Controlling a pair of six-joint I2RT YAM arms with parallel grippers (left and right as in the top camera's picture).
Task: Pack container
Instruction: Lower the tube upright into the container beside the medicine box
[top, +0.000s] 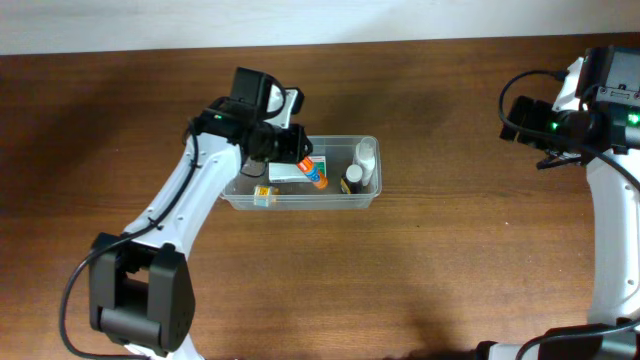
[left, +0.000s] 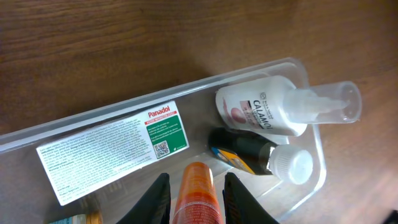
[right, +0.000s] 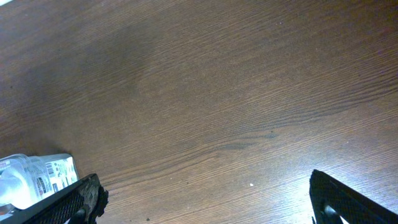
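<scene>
Container (top: 300, 204) sits mid-scene on the counter (top: 420, 280), my left hand (left: 196, 186) right over it.
Left hand is clenched on an orange tube (left: 198, 200), poised over the Panadol box (left: 112, 152) lying flat inside. A calamine bottle (left: 261, 109) and a dark bottle (left: 245, 154) with a white cap lie at the tub's end. My right hand (right: 205, 186) is spread wide, gripping nothing, well off to the right.

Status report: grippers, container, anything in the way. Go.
Left gripper shut on orange tube, over container. Right gripper open, off over table. Container holds Panadol box, calamine bottle, dark bottle. No obstruction seen.
</scene>
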